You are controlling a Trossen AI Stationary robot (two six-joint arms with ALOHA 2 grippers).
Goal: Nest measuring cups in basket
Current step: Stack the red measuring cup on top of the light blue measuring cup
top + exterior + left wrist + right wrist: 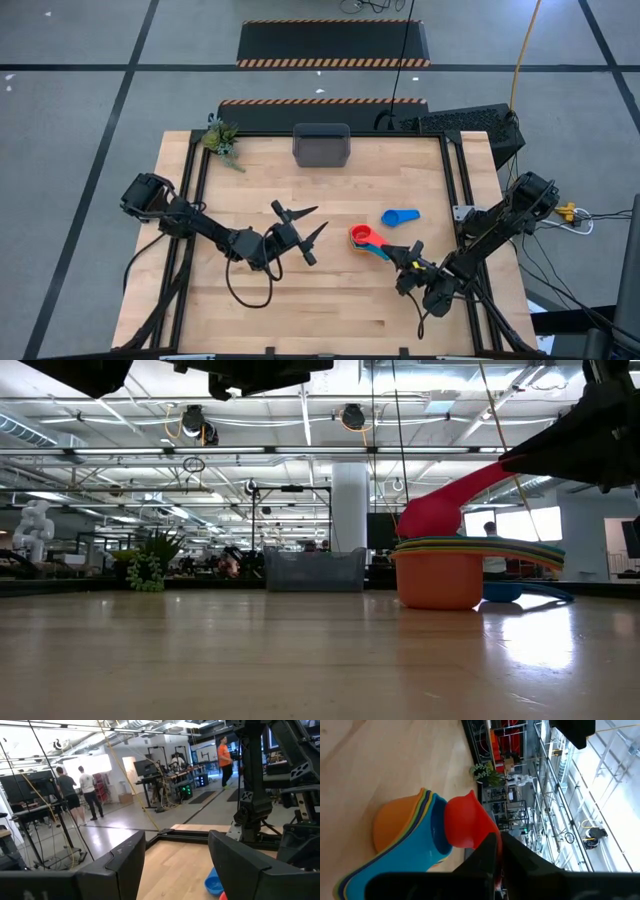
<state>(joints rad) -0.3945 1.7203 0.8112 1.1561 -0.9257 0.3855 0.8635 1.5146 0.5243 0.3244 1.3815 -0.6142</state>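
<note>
The right gripper (402,253) is at the near right part of the wooden table (330,300), its jaws closed on the flat handle of the red measuring cup (359,234). In the low view that red cup (432,512) hangs tilted, its bowl just above the stack of nested cups (440,572); whether it touches the stack cannot be told. The stack stands on the table with an orange cup on the outside and thin rims of yellow, green, blue and cyan showing along its top edge. In the right wrist view the red cup (465,822) sits against the cyan inner cup (420,850) at the stack's mouth. Level with it, toward the table's middle, the left gripper (300,226) is raised over bare wood with its jaws open and holding nothing; it is well apart from the stack. A little farther back and to the right, a single blue measuring cup (399,217) lies alone on the table, near the stack but not touching it. At the far edge, the dark grey basket (321,146) stands near the middle, well apart from all the cups, and the small green plant (222,140) is at the far left corner.
</note>
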